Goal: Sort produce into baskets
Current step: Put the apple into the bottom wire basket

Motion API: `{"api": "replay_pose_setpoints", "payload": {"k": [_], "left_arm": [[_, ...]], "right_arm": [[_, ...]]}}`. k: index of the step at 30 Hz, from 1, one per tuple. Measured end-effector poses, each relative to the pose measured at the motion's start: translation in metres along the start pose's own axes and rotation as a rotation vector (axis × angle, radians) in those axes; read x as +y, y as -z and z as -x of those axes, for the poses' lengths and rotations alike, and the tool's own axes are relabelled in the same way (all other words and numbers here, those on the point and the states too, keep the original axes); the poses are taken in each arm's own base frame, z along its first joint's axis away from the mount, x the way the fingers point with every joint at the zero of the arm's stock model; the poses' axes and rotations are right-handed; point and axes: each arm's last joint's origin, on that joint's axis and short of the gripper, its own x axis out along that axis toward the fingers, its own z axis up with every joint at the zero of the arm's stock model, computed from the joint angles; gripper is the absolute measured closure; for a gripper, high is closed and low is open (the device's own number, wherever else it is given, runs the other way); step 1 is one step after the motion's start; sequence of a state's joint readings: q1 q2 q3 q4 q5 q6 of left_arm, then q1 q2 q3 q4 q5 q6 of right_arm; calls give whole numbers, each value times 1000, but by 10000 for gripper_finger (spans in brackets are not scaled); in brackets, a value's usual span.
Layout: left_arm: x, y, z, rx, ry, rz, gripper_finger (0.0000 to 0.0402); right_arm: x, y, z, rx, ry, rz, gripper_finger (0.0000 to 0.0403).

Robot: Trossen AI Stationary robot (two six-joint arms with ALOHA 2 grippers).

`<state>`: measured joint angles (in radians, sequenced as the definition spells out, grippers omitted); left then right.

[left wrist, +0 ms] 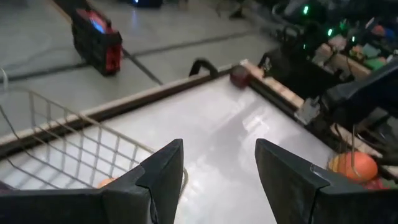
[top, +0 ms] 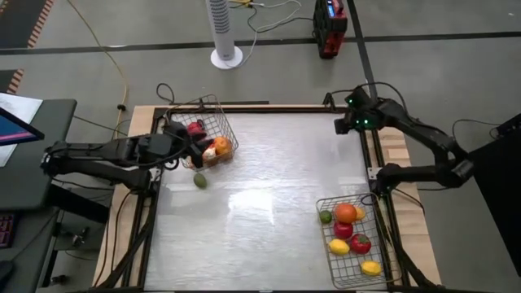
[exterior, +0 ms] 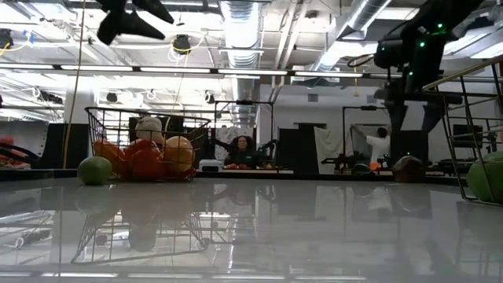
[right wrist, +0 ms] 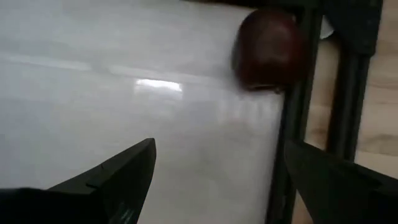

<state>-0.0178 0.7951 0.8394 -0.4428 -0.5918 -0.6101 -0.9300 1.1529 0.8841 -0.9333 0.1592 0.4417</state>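
Observation:
One wire basket (top: 225, 122) stands at the table's far left and holds red, orange and white produce (exterior: 149, 157). A green lime (top: 199, 181) lies on the table just near of it. My left gripper (left wrist: 219, 149) hovers open above that basket's left side, nothing between its fingers. The second basket (top: 323, 244), at the near right, holds a lime, an orange, tomatoes and lemons. A dark red fruit (right wrist: 267, 50) rests against the frame rail in the far right corner. My right gripper (right wrist: 219, 149) hangs open above the table there, pointing steeply down, short of the fruit.
A dark frame rail (right wrist: 298, 124) and a wooden border (top: 399, 146) edge the table. The middle of the white tabletop (top: 269, 203) is bare. Beyond the far edge stand a white tower fan (top: 225, 32) and a red-black box (top: 330, 28). People (exterior: 244, 149) show in the room behind.

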Motion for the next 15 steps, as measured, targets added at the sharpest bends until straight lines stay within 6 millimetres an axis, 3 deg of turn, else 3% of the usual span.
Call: {"api": "replay_pose_setpoints", "payload": {"k": [7,12,15], "left_arm": [[2,4,-24,99,3,30,214],[4,1,-27,99,16,27,214],[4,-2,-28,89,43,-3,214]], "right_arm": [[10,1,-5,38,-51,-55,24],[26,7,1,33,-93,-72,24],[37,0,9,8,-124,-91,24]]}}
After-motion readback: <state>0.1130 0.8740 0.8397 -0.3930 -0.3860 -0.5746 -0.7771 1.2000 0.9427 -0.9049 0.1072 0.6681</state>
